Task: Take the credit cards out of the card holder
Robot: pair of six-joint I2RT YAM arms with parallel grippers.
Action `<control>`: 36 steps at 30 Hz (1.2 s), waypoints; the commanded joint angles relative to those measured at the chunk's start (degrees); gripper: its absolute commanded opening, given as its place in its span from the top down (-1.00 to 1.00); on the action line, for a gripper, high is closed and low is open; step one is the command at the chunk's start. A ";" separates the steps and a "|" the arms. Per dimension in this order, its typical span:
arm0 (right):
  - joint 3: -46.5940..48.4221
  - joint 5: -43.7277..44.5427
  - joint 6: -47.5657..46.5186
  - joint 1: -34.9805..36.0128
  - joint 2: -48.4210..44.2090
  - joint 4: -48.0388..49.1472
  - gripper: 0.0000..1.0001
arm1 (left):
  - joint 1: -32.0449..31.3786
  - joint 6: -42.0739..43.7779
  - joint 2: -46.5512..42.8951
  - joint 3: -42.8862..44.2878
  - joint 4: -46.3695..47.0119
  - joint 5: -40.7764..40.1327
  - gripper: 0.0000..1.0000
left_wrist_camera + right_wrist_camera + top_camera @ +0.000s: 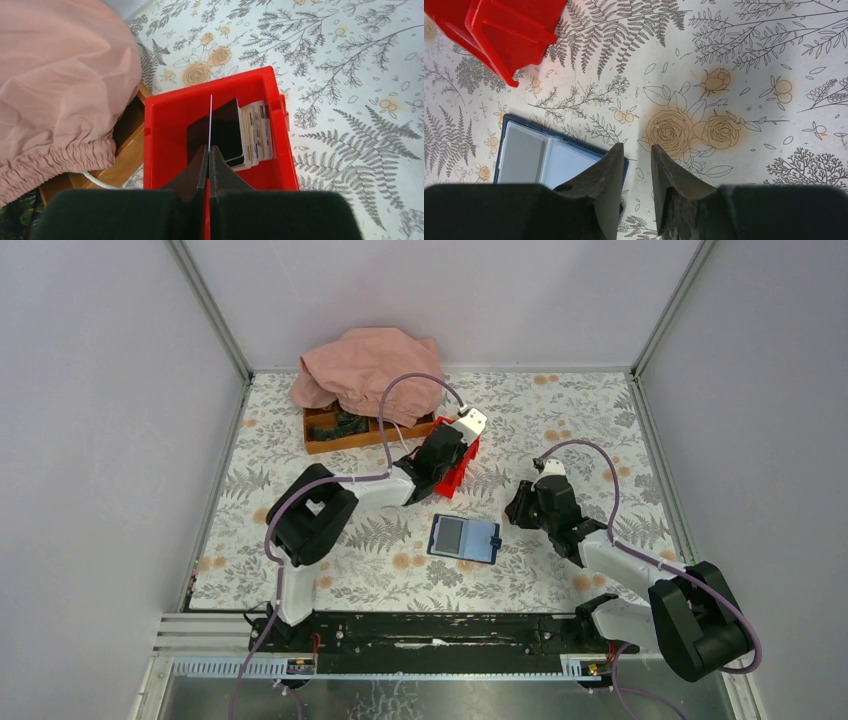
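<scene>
The left gripper [209, 148] is pressed together on a card [210, 117] that shows only as a thin pale edge over the red bin [165, 115], so its face cannot be read. Just beyond its fingertips, slightly right, other credit cards [255, 132] lean stacked in the bin, partly hidden behind a dark one. The right gripper [637, 150] is partly spread and holds nothing. The open card holder [539, 157] lies flat just left of it, its near corner hidden behind one finger.
</scene>
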 commanded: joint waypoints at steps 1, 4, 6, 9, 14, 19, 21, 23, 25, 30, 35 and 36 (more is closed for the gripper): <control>0.79 -0.27 -0.57 -0.09 0.42 3.04 0.32 | -0.10 3.36 1.82 3.46 0.25 -2.63 1.00; 1.02 -0.32 -0.55 -0.06 0.82 3.06 0.32 | -0.11 4.25 3.49 5.06 -0.75 -2.77 1.00; 1.02 -0.32 -0.60 -0.07 1.00 3.10 0.33 | -0.10 4.87 4.73 5.87 -0.94 -3.04 0.99; 1.05 -0.23 -0.61 -0.12 1.18 3.08 0.33 | -0.02 5.72 6.28 6.97 -1.31 -3.21 0.88; 1.21 -0.14 -0.67 -0.06 1.70 2.98 0.33 | -0.02 7.12 7.64 7.84 -1.39 -4.27 0.74; 1.45 -0.47 -0.81 -0.12 2.43 3.15 0.33 | 0.01 7.06 7.58 7.42 -0.80 -5.39 0.60; 1.54 -0.68 -0.76 -0.07 2.67 3.12 0.33 | -0.02 6.98 7.53 7.45 -0.64 -5.63 0.59; 1.52 -0.68 -0.87 -0.09 2.72 3.17 0.34 | -0.01 6.81 7.31 7.44 -0.43 -6.02 0.51; 1.50 -0.73 -0.98 -0.06 2.72 3.16 0.34 | -0.02 6.68 6.74 7.26 -0.18 -6.27 0.43; 1.61 -1.24 -0.98 -0.06 3.10 3.24 0.33 | -0.34 6.27 4.46 6.73 1.21 -8.43 0.21; 1.67 -1.79 -1.22 -0.06 3.01 3.16 0.33 | -1.21 6.34 3.18 6.88 3.80 -11.93 -0.12; 1.67 -1.75 -1.24 -0.06 2.99 3.16 0.33 | -1.52 6.70 2.95 6.77 4.15 -12.54 -0.13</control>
